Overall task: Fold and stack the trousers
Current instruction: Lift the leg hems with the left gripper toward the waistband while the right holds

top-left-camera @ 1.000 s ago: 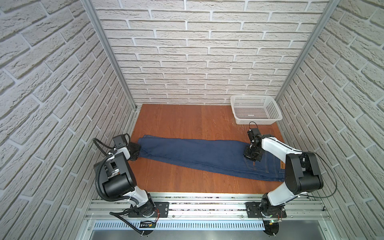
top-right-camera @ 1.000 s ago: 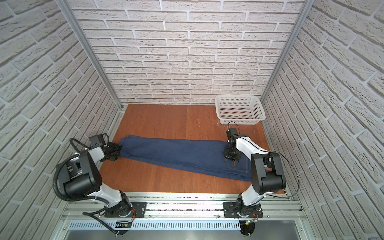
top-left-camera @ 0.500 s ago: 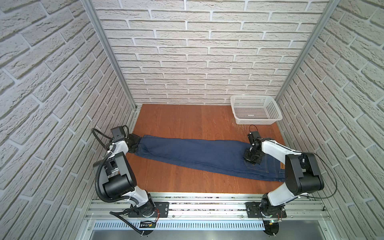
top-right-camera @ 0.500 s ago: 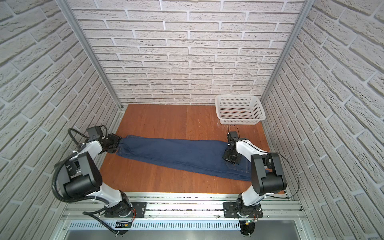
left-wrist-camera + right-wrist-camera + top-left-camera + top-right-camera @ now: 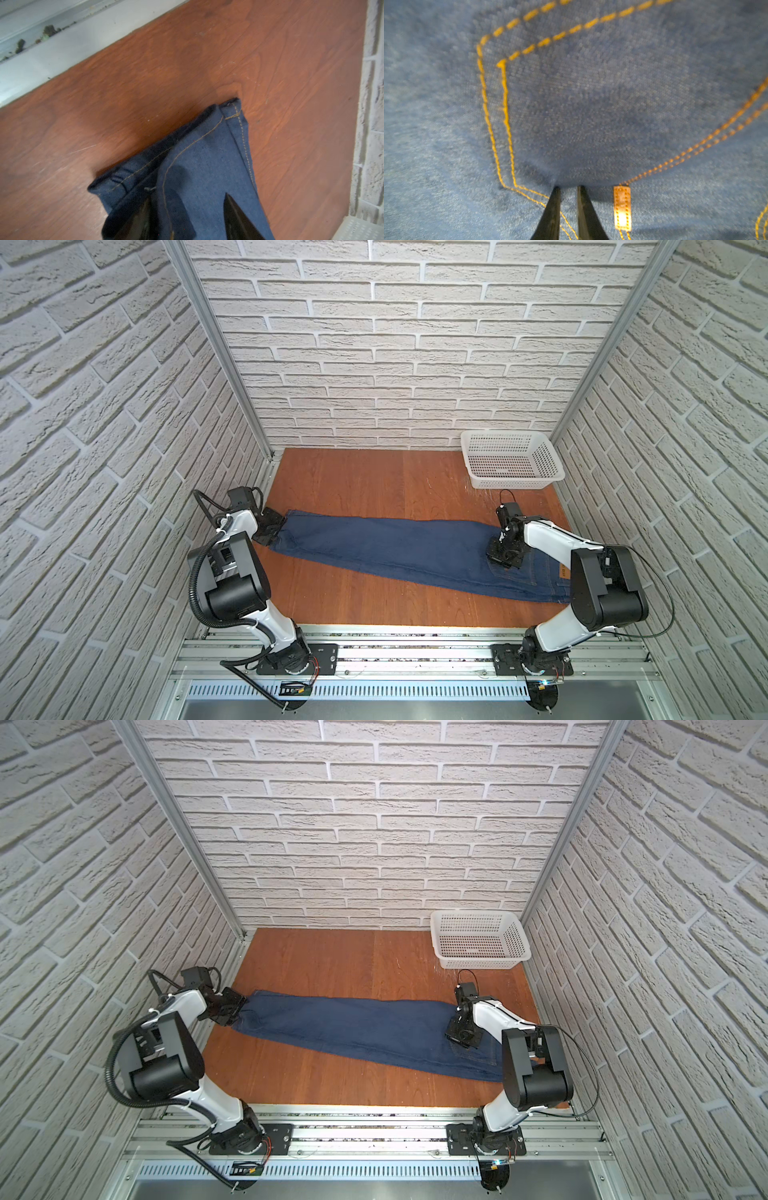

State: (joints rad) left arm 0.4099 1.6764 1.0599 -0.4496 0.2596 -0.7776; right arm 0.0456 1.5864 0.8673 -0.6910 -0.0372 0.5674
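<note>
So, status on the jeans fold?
Left pincer astride the leg ends, grip unclear. Right pincer pinching the trousers near the waist. Trousers flat, full length, folded once lengthwise. Basket stands apart; nothing in the way.

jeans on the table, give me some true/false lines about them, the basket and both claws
1. The jeans lie stretched out long across the wooden table. True.
2. The jeans sit inside the white basket. False: the basket stands in the far right corner, apart from the jeans.
3. The left claw is at the leg hems. True.
4. The right claw hangs over the basket. False: it points down onto the denim, its tips by the back pocket.
5. The tan patch is at the left claw's end. False: it is at the waist end, beside the right arm.
</note>
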